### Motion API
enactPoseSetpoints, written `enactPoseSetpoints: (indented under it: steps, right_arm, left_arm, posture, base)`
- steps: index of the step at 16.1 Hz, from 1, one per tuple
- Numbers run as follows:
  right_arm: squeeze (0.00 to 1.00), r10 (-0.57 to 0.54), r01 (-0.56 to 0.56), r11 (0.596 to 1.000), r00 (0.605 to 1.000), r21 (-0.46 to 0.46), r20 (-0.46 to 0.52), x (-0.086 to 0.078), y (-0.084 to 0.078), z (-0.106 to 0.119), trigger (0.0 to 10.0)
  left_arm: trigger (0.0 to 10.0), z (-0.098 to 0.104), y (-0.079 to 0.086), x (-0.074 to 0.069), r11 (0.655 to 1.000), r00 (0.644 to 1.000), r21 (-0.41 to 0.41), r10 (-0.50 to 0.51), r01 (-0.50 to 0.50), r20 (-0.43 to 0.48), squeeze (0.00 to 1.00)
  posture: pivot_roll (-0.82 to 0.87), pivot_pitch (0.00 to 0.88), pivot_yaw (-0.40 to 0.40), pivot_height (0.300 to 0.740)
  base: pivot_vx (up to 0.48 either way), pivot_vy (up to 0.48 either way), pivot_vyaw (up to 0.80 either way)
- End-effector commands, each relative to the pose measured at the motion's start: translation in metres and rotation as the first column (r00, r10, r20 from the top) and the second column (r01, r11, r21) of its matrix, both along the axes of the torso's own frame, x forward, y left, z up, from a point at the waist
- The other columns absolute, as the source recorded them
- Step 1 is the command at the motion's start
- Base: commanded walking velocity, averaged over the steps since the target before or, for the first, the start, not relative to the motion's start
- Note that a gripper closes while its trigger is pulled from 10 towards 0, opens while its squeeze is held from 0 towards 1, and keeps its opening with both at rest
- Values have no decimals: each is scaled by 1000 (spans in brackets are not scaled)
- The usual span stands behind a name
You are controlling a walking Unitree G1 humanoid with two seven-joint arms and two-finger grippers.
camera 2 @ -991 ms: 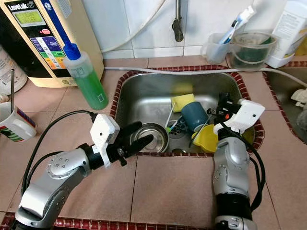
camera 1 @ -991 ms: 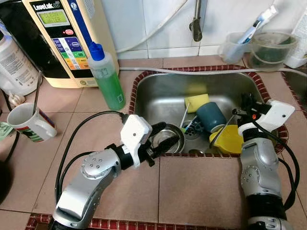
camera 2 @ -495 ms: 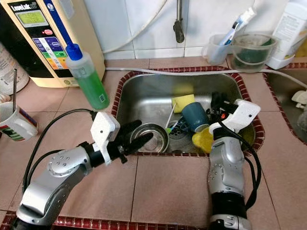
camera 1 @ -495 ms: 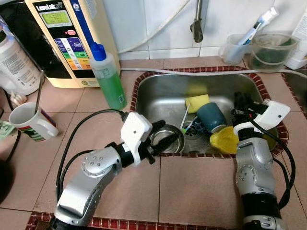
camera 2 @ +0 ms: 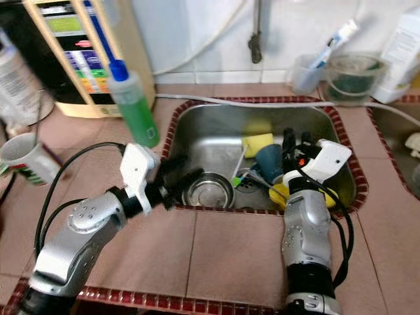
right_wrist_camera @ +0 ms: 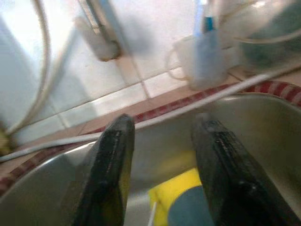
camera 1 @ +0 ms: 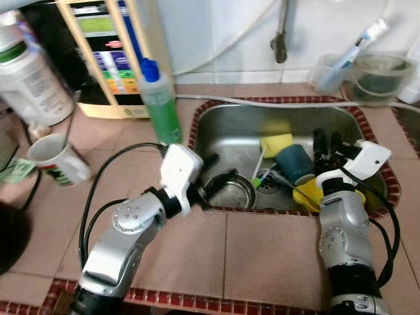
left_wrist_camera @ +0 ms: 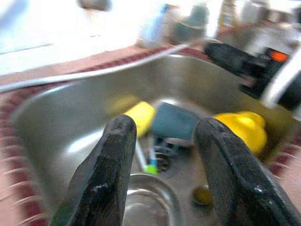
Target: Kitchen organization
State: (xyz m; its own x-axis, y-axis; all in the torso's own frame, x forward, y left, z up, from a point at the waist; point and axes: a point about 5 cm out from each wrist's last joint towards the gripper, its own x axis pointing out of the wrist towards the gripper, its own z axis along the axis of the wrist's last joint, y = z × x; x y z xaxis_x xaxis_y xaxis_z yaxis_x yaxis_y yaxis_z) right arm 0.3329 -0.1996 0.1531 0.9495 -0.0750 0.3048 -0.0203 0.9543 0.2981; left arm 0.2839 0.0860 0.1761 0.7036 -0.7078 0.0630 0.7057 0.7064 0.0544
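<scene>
The left pincer (camera 1: 220,177) hangs over the near left rim of the sink (camera 1: 226,125), its two black fingers (left_wrist_camera: 106,179) spread well apart and holding nothing, just above a small steel bowl (camera 1: 233,194) on the sink floor. The right pincer (camera 2: 296,146) stands over the right side of the sink, fingers likewise apart and empty, close above a blue cup (camera 1: 295,163), a yellow sponge (camera 1: 277,144) and a yellow dish (camera 1: 308,194).
</scene>
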Motion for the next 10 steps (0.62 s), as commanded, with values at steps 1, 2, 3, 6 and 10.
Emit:
enactPoseSetpoints:
  steps: [1, 2, 3, 6, 10]
  right_arm:
    - [1000, 4, -4, 1000, 1000, -30, 13, -2, 4, 1, 10000]
    - [1000, 1, 0, 998, 1000, -56, 14, -3, 4, 1, 10000]
    - [1000, 0, 1, 997, 1000, -81, 11, -3, 4, 1, 10000]
    - [1000, 7, -6, 992, 1000, -126, 10, -4, 9, 2, 10000]
    - [0, 82, -79, 963, 997, -259, 1, -22, 35, -9, 10000]
  left_arm:
    - [10000, -1, 11, 8, 994, 994, 21, 103, -104, 36, 0]
    - [10000, -3, 15, 14, 986, 986, 32, 161, -162, 40, 0]
    - [10000, -4, 19, 17, 980, 980, 45, 192, -194, 50, 0]
    - [10000, -8, 33, 32, 954, 954, 5, 299, -300, 19, 0]
    - [10000, -25, 40, 37, 935, 935, -32, 352, -353, -28, 0]
  posture:
    - [-6, 66, 93, 740]
    - [-11, 52, 87, 740]
    - [-14, 47, 86, 740]
    - [-31, 24, 81, 740]
    - [-40, 19, 80, 740]
  base:
    - [0, 0, 0]
    - [0, 0, 0]
    - [0, 0, 0]
    - [0, 0, 0]
    - [0, 0, 0]
